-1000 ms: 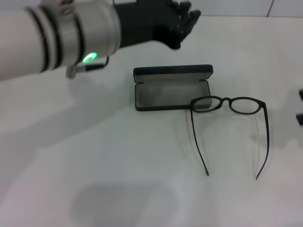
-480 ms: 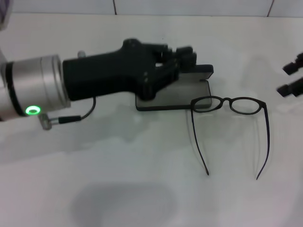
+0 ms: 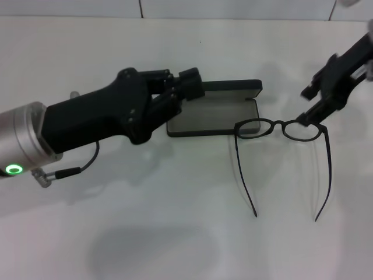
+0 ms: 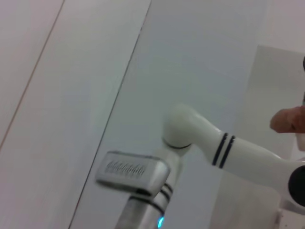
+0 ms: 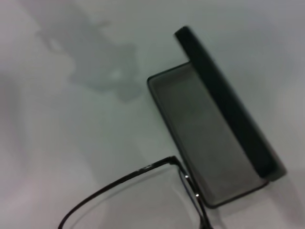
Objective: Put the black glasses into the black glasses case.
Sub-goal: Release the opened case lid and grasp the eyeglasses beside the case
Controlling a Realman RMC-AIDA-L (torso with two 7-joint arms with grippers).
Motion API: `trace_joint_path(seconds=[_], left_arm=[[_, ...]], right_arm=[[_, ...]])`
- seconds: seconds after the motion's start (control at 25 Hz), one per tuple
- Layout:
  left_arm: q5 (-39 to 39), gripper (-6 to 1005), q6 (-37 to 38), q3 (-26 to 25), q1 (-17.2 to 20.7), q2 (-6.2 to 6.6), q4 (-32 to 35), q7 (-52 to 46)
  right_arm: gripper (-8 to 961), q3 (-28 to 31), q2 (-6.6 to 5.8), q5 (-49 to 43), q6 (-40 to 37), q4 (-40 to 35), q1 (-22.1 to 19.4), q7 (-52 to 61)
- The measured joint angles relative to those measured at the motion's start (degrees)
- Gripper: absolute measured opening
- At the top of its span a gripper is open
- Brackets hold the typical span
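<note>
White counter (image 3: 175,233) filled the head view, with a pale tiled wall (image 3: 233,7) along the top edge. The black glasses case (image 3: 213,108) lay open at the centre, its lid raised on the far side and its grey lining showing. The black glasses (image 3: 280,129) lay unfolded just right of it, the left lens overlapping the case's lower right corner, the two temple arms running toward the bottom of the frame. My left claw (image 3: 187,90) came in from the left edge and sat over the case's left end, hiding that end; I could not tell whether its fingers were apart or together. My right claw (image 3: 315,105) reached in from the upper right, its two dark fingers (image 3: 308,118) set apart, the lower one right at the rim of the right lens, gripping nothing that I could see.

My left wrist view showed pale wall panels (image 4: 95,71), a white robot arm (image 4: 224,148) with dark bands and part of a person's hand at the right edge; neither task thing appeared there.

My right wrist view showed the open case (image 5: 212,133) running from the upper middle to the lower right, lid upright along its far side, and the glasses' rim (image 5: 128,191) at the bottom, meeting the case's near corner.
</note>
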Motion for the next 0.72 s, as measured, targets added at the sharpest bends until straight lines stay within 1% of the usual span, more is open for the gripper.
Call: trace_joint_path(seconds=[0.16, 0.28, 0.4, 0.6, 0.72], left_arm=[[-0.07, 99, 1.29, -0.21, -1.42, -0.03, -3.04, 1.54], [-0.12, 99, 1.37, -0.24, -2.3, -0.05, -5.23, 2.07], [-0.15, 99, 1.39, -0.26, -2.78, -0.05, -6.94, 2.93], [-0.18, 99, 1.36, -0.31, -3.3, -0.05, -9.09, 3.8], [-0.21, 98, 1.25, -0.39, -3.38, -0.08, -9.51, 4.14]], right_arm=[[657, -4.63, 1.24, -1.05, 2.6, 2.47, 1.37, -0.05], [648, -6.7, 1.82, -1.22, 4.09, 3.81, 1.98, -0.47], [640, -6.78, 2.14, -1.29, 5.29, 3.88, 1.7, -1.82], [633, -6.48, 2.12, -0.99, 5.93, 4.27, 1.58, -3.28], [632, -6.49, 2.5, -0.93, 6.89, 4.48, 1.6, -4.36]])
